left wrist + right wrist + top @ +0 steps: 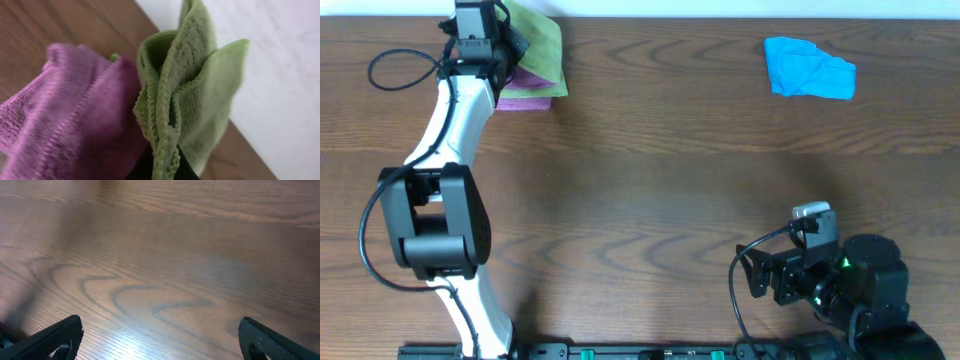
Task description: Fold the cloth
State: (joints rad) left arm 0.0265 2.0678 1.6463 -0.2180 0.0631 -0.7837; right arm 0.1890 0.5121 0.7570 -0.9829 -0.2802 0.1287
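Note:
A green cloth lies on a purple cloth at the table's far left. My left gripper is over them and is shut on the green cloth's bunched edge, with the purple cloth beside it on the left. A crumpled blue cloth lies at the far right. My right gripper is open and empty, high over bare wood near the front right; its fingertips show wide apart.
The table's far edge runs just behind the green cloth, with a white surface beyond it. A black cable loops left of the left arm.

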